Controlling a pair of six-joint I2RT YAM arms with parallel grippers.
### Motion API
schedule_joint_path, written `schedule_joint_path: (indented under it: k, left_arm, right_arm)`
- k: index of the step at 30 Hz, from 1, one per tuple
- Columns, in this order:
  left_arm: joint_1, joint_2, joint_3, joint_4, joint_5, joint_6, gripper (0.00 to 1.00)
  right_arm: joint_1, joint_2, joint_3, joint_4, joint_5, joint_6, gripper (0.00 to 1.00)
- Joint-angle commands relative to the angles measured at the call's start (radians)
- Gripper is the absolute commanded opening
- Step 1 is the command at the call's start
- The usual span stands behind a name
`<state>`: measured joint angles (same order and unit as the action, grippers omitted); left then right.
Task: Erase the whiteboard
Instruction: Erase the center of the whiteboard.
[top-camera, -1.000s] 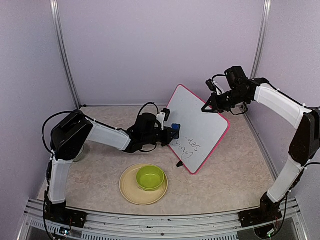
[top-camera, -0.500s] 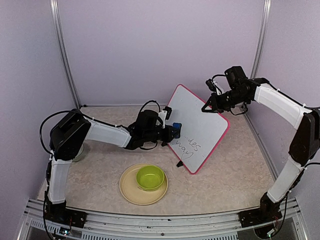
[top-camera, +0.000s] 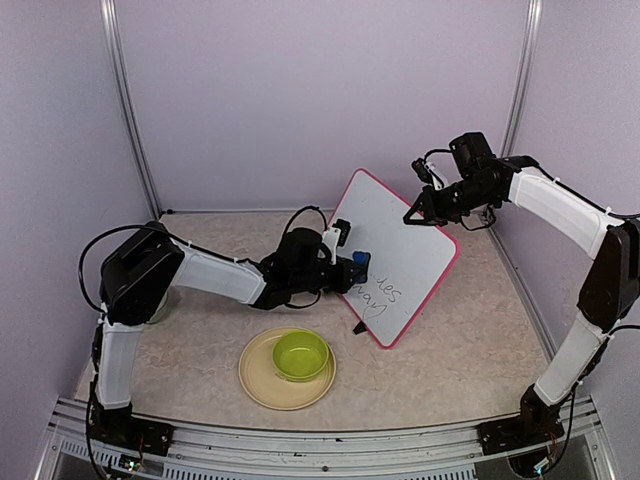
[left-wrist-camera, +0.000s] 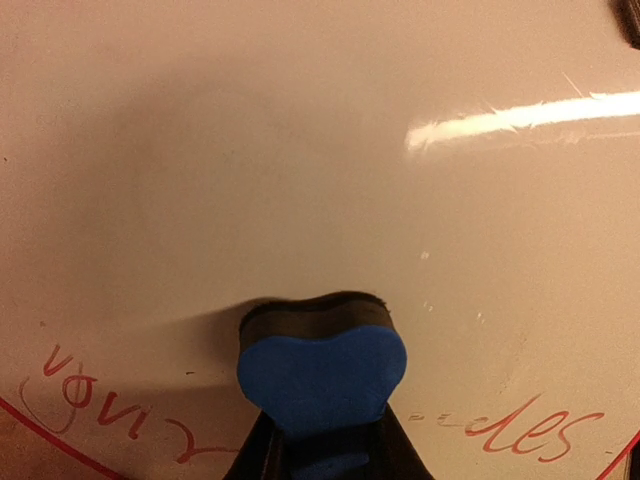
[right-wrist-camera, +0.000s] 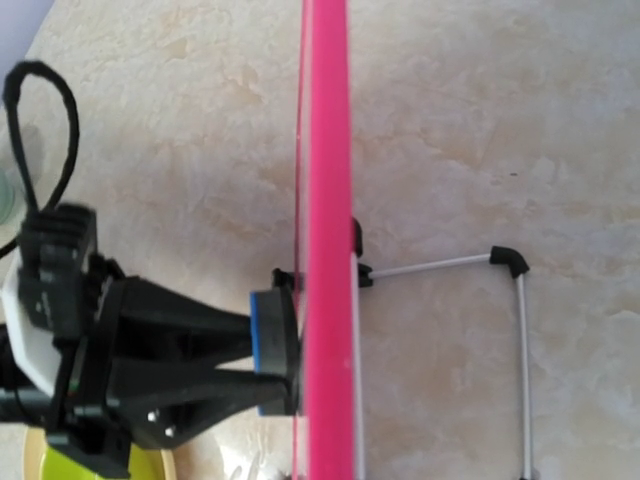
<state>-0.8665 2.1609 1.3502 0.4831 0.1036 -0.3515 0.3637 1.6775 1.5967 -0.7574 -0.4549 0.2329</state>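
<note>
The whiteboard (top-camera: 400, 240) has a pink-red frame and stands tilted on the table, with dark handwriting (top-camera: 378, 295) on its lower part. My left gripper (top-camera: 345, 268) is shut on a blue eraser (top-camera: 356, 261) and presses its black felt against the board, just above the writing. The left wrist view shows the eraser (left-wrist-camera: 320, 375) on the white surface (left-wrist-camera: 300, 150), with red writing (left-wrist-camera: 530, 435) below it. My right gripper (top-camera: 418, 212) is shut on the board's upper edge. The right wrist view looks down along the frame (right-wrist-camera: 325, 150) at the eraser (right-wrist-camera: 270, 345).
A beige plate (top-camera: 260, 385) with a green bowl (top-camera: 300, 355) in it sits in front of the board. The board's wire stand (right-wrist-camera: 520, 300) sticks out behind it. A black foot (top-camera: 358, 327) rests on the table.
My left gripper has slid the eraser a little to the right across the board. The right arm and the board have not moved.
</note>
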Motion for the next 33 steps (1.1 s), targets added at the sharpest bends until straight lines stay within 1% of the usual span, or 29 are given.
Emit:
schedule_joint_path:
  k: [1,9,11,16,21,33]
  left_arm:
    - [-0.078,-0.002,-0.011,-0.073,-0.021,0.043,0.02]
    - [-0.153,0.011,0.09,-0.211,-0.265,0.125,0.02]
    - [-0.172,0.015,0.107,-0.228,-0.298,0.138,0.02]
    - [-0.201,0.011,0.101,-0.233,-0.317,0.14,0.01]
    - [-0.221,-0.016,0.056,-0.201,-0.323,0.136,0.01]
    - [-0.251,-0.041,0.008,-0.135,-0.356,0.14,0.01]
  right_arm:
    - [0.027,0.016,-0.032,-0.04,0.051,-0.115,0.0]
    - [0.03,0.013,-0.036,-0.039,0.054,-0.113,0.0]
    - [0.031,0.011,-0.036,-0.039,0.055,-0.113,0.0]
    - [0.03,0.011,-0.038,-0.039,0.055,-0.115,0.0]
    - [0.031,0.011,-0.036,-0.039,0.055,-0.115,0.0]
    - [0.031,0.01,-0.038,-0.038,0.056,-0.113,0.0]
